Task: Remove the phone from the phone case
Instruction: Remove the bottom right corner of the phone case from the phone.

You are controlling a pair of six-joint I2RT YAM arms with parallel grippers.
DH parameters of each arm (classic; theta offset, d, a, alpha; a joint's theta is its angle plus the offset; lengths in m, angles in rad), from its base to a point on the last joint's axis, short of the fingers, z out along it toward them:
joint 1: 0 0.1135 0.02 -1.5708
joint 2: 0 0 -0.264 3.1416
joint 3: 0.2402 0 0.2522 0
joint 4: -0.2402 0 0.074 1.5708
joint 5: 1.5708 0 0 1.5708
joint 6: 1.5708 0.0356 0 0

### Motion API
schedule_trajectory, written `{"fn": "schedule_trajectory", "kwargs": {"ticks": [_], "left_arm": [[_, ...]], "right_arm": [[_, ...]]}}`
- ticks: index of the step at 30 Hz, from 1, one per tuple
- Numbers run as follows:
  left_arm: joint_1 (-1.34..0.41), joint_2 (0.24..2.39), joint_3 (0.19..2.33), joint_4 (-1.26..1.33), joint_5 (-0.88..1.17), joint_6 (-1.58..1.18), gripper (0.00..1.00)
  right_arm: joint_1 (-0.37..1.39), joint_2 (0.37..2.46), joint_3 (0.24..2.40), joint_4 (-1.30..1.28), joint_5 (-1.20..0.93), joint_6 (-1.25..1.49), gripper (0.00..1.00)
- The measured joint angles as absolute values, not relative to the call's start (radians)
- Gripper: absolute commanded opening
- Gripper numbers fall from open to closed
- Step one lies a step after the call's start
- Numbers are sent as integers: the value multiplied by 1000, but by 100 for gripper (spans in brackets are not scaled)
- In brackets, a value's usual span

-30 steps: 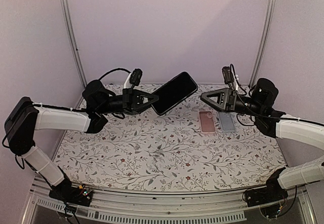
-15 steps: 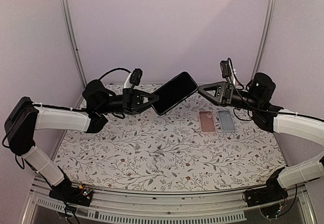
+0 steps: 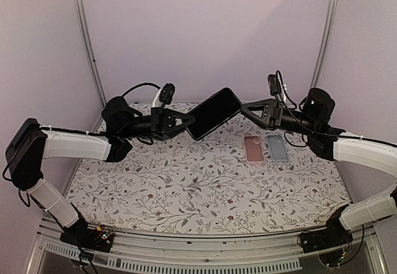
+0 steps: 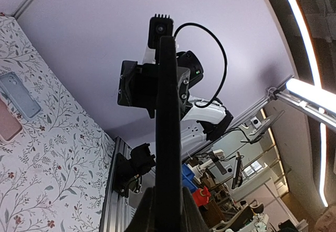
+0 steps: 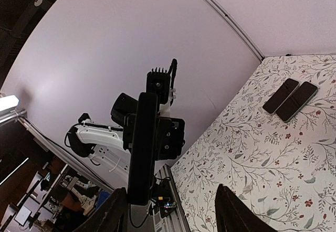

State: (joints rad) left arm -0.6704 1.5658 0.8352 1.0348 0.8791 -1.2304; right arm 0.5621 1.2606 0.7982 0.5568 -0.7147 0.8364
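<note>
My left gripper [image 3: 190, 120] is shut on the lower left end of a black phone [image 3: 214, 113] and holds it tilted in the air above the back of the table. In the left wrist view the phone [image 4: 168, 116] stands edge-on between the fingers [image 4: 149, 213]. I cannot tell the case apart from the phone. My right gripper [image 3: 244, 108] is open, right at the phone's upper right end. In the right wrist view the phone [image 5: 142, 148] stands edge-on just inside my left finger [image 5: 113, 211], with the other finger [image 5: 233, 211] far off.
A pink case [image 3: 253, 149] and a grey-blue case [image 3: 277, 147] lie flat on the floral table [image 3: 186, 187] under my right arm; they also show in the left wrist view [image 4: 20, 94]. Two dark flat slabs [image 5: 290, 96] lie side by side on the table in the right wrist view.
My right gripper has moved left and a little up, closing in on the phone's free end. The left gripper and the phone have stayed in place.
</note>
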Motion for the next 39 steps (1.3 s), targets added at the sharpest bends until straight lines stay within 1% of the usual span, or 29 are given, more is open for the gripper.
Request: {"fn": "schedule_trajectory", "kwargs": {"ticks": [39], "left_arm": [[-673,1565,835,1055,863,-1242,0]], "right_arm": [[551,1266,797,531,-686,876,57]]}}
